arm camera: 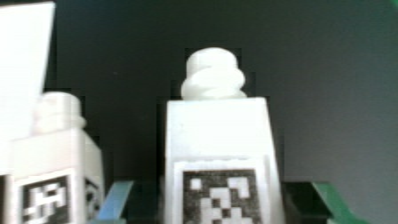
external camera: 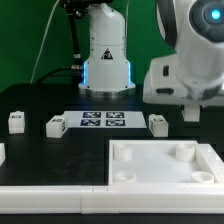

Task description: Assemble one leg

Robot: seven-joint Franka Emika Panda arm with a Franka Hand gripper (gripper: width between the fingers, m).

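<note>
In the wrist view a white leg is held lengthwise with its rounded peg pointing away and its marker tag facing the camera. It sits between my gripper's green-edged fingers, and the gripper is closed on it. A second leg lies on its side close beside it. In the exterior view the gripper is low over the table at the right, next to a leg. Two more legs lie on their sides at the left.
The large white square tray-like piece with corner sockets lies in front, just below the gripper. The marker board lies flat in the middle of the black table. A white edge shows at the side of the wrist view.
</note>
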